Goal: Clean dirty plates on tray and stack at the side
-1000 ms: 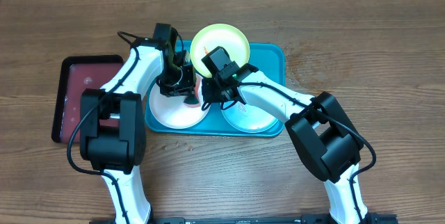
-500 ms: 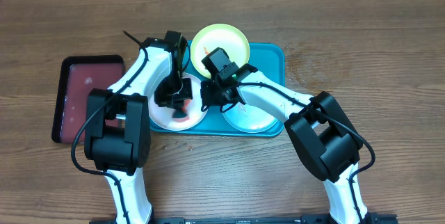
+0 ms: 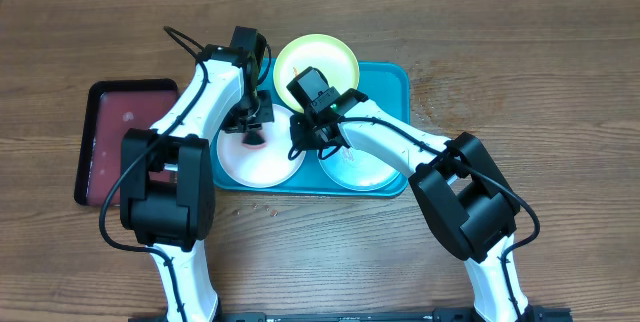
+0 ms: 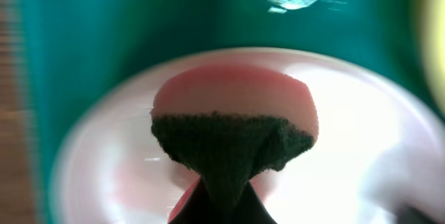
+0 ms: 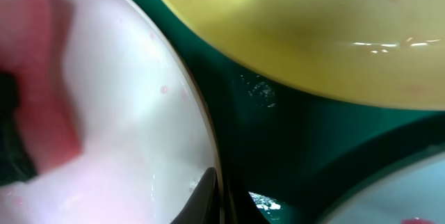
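Overhead: white plate (image 3: 262, 167), yellow-green plate (image 3: 320, 57) and mint plate (image 3: 368, 170) all lie on the tray (image 3: 392, 77), none stacked aside; left pincer (image 3: 252, 134) over the white one, right pincer (image 3: 303, 146) at its rim. Left wrist: pincer clamped on the sponge (image 4: 233, 113), scrubbing seemingly unfinished. Right wrist: grip on that rim unclear.

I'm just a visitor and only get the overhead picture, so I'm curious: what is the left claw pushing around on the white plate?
Observer: Its wrist camera shows a sponge, pink with a dark green scrubbing side, pinched in the left claw.
Visitor: Is the plate clean?
Observer: Not quite. Close up, the white plate has a faint pink tinge near the sponge, though that view is blurred.
Visitor: And the right claw?
Observer: Its own camera shows one dark fingertip on each side of the white plate's rim. I cannot tell whether it is gripping.
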`<state>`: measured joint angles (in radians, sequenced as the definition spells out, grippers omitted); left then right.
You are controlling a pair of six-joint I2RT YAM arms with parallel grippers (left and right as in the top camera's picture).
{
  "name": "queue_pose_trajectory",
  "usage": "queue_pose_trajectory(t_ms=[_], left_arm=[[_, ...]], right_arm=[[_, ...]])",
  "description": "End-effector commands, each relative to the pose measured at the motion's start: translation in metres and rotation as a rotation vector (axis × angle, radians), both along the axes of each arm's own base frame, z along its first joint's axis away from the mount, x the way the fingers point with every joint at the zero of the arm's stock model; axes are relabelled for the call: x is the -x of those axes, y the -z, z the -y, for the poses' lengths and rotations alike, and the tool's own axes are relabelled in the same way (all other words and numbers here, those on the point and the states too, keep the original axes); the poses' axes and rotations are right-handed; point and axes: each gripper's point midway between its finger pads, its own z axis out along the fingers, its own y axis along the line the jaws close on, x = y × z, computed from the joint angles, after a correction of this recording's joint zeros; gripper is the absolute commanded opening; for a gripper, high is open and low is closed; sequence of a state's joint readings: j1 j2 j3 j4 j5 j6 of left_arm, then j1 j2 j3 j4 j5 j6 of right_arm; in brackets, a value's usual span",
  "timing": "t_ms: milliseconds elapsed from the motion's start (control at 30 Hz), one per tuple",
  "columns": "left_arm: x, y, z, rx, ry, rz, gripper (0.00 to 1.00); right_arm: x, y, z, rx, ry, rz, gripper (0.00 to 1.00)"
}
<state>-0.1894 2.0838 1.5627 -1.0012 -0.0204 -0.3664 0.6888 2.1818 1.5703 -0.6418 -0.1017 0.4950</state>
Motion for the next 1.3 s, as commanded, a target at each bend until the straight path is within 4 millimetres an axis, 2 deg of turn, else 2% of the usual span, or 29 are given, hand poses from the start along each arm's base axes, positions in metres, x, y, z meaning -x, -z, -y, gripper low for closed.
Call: queue_pose_trajectory(t_ms=[0, 267, 433, 500, 600, 700, 833, 1067, 1267], left_arm=[[0.002, -0.004, 0.041, 0.219, 0.049, -0.020, 0.04], [0.024, 0.014, 0.057, 0.239, 0.083, -0.073, 0.04], [0.028, 0.030, 0.057, 0.237, 0.060, -0.066, 0.04], [0.029, 0.036, 0.045, 0.176, 0.053, -0.061, 0.04], [0.026, 0.039, 0.004, -0.043, 0.034, -0.041, 0.04], [0.024, 0.033, -0.031, -0.227, 0.008, -0.025, 0.04], [0.022, 0.024, -0.057, -0.355, -0.005, -0.013, 0.04], [0.008, 0.011, -0.070, -0.408, -0.021, 0.028, 0.04], [-0.003, 0.004, -0.063, -0.361, -0.032, 0.057, 0.04]], right_arm=[[-0.004, 0.014, 0.014, 0.096, 0.004, 0.023, 0.04], [-0.003, 0.013, 0.008, 0.065, -0.002, 0.014, 0.04], [-0.002, 0.013, 0.009, 0.069, -0.002, 0.009, 0.04], [-0.001, 0.013, 0.010, 0.072, -0.002, 0.006, 0.04], [0.000, 0.014, 0.010, 0.075, -0.002, 0.003, 0.04], [0.000, 0.014, 0.010, 0.074, -0.002, 0.004, 0.04], [0.000, 0.014, 0.010, 0.074, -0.002, 0.004, 0.04], [0.001, 0.014, 0.011, 0.079, -0.003, -0.002, 0.04], [0.002, 0.014, 0.012, 0.081, -0.003, -0.005, 0.04]])
